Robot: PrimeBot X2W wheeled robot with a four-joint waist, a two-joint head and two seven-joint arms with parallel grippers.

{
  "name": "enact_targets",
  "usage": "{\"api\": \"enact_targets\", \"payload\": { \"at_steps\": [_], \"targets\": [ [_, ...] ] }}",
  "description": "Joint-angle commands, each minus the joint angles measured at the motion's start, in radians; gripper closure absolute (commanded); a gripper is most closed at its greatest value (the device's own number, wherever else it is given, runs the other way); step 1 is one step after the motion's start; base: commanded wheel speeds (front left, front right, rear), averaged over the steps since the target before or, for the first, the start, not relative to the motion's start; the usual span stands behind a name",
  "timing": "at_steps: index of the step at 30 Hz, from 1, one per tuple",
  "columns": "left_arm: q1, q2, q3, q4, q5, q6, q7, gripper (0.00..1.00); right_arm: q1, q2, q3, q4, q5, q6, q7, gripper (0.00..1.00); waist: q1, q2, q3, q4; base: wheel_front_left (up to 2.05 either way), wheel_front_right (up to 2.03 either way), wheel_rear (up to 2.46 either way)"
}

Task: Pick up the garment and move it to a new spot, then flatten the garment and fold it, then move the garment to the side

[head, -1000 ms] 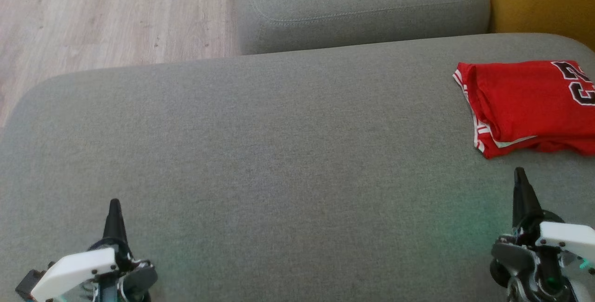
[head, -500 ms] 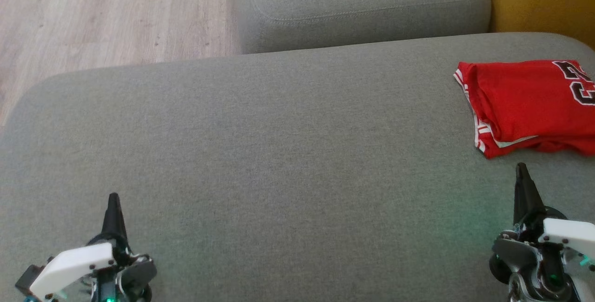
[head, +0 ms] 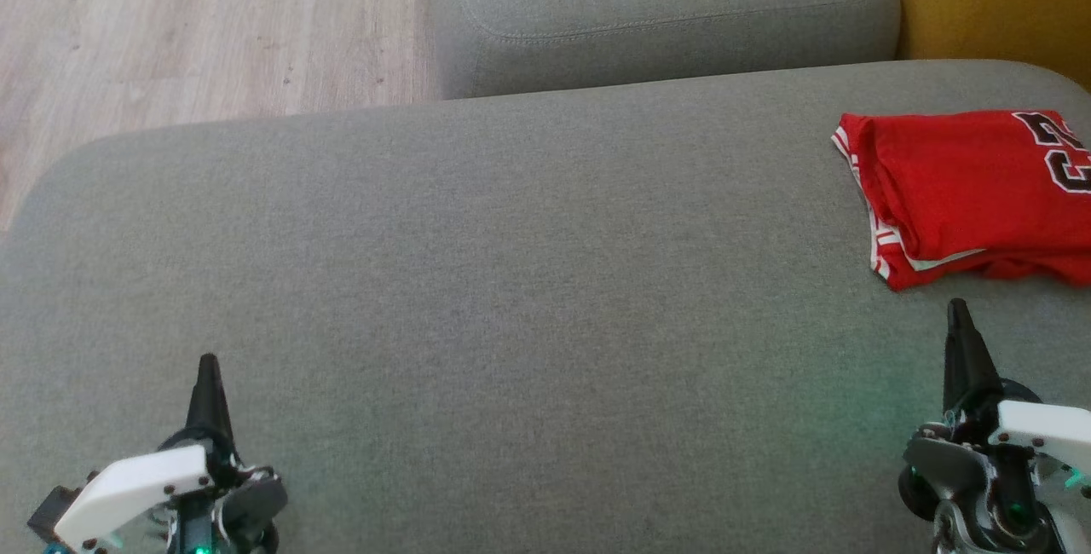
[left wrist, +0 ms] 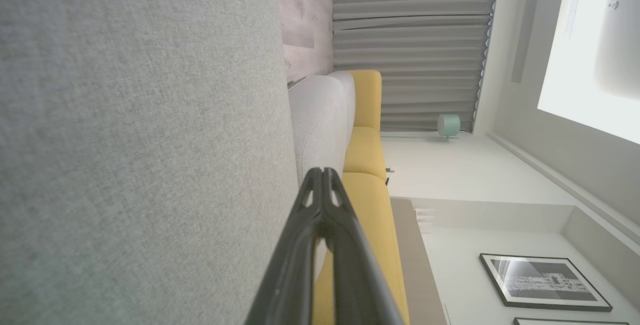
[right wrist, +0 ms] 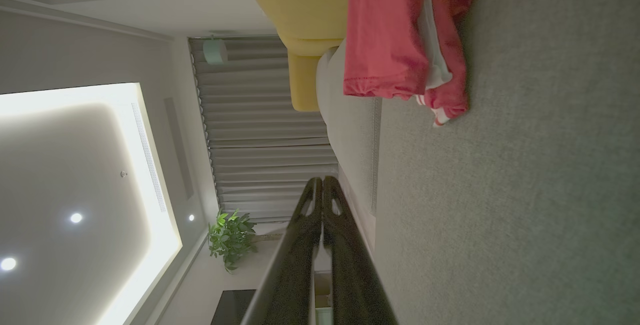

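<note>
The garment (head: 972, 196) lies folded at two o'clock on the sofa (head: 511, 264), so the task looks finished, with the left hand (head: 207, 364) and right hand (head: 957, 307) pinched closed, empty.

Grey sofa seat (head: 511, 281), yellow sofa (head: 980, 0), wood floor (head: 170, 25).

Left gripper (head: 207, 364) and right gripper (head: 958, 308): tapered black fingers (head: 210, 405), white screw-fastened wrist covers (head: 136, 486), grey metal housings, thin wiring, small green lights.
</note>
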Motion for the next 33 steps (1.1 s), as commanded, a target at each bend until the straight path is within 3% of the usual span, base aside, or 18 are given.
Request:
{"api": "enact_targets", "payload": {
  "at_steps": [1,33],
  "targets": [
    [-0.048,0.005,0.038,-0.028,-0.001,-0.007,0.006,1.0,-0.051,-0.013,0.017,-0.038,0.002,-0.001,0.007,1.0,0.0,-0.0001,0.0,0.0,0.0,0.0,0.0],
    [-0.048,0.003,0.041,-0.028,0.001,-0.007,0.009,1.0,-0.051,-0.009,0.011,-0.038,-0.002,-0.001,0.012,1.0,0.0,-0.0001,0.0,0.0,0.0,0.0,0.0]
  ]
}}
